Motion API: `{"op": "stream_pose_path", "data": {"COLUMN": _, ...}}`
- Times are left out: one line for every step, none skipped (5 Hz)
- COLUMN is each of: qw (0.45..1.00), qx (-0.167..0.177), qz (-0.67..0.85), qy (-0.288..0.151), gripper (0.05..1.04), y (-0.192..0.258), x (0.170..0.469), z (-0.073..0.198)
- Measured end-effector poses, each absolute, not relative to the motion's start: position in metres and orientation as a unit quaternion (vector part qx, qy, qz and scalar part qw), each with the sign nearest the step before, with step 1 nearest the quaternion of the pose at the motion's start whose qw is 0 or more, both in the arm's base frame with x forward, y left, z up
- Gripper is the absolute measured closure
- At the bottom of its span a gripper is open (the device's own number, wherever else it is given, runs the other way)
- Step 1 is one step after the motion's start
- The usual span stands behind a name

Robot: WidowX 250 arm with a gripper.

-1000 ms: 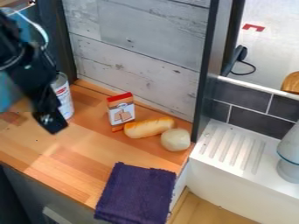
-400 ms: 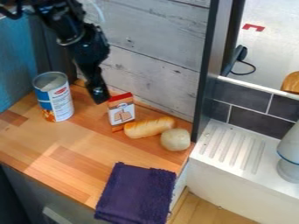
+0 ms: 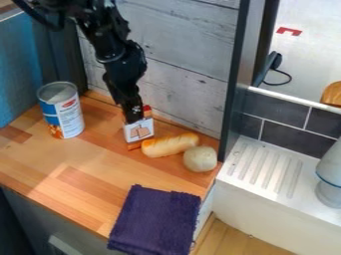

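Left of centre in the frame, on the counter (image 3: 40,164), a small box (image 3: 140,133), upright, long axis running nearly straight up and down, top tipped very slightly left, printed broad face turned toward the bottom of the frame. Right at its upper part, partly covering it, the black claw (image 3: 135,118), pointing down from the upper left; open or closed, cannot tell, nor whether touching the box. Just right of the box's foot, a loaf (image 3: 170,145), lying with its long axis rising gently to the right. Close against its right end, a pale ball (image 3: 200,159). Farther left, an upright blue-and-white can (image 3: 63,113). At bottom centre, a dark purple cloth (image 3: 154,219), over the counter's front part. At right, a white sink (image 3: 266,206) with a ridged top surface.
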State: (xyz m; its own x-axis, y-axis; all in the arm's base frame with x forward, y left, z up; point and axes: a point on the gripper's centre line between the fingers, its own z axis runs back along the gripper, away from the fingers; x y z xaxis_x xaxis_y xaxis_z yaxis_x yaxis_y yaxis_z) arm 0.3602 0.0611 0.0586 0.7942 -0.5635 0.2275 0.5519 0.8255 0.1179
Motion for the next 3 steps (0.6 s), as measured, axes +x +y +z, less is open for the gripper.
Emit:
{"op": "stream_pose_path", "data": {"qw": 0.951, "qx": 0.025, "qz": -0.284, "qy": -0.121, "gripper": 0.083, "y": 0.062, "x": 0.372, "z": 0.048}}
{"op": "stream_pose_path", "data": {"qw": 0.953, "qx": 0.028, "qz": -0.277, "qy": -0.121, "gripper": 0.083, "y": 0.065, "x": 0.379, "z": 0.043}}
{"op": "stream_pose_path", "data": {"qw": 0.955, "qx": 0.025, "qz": -0.271, "qy": -0.115, "gripper": 0.133, "y": 0.066, "x": 0.383, "z": 0.035}}
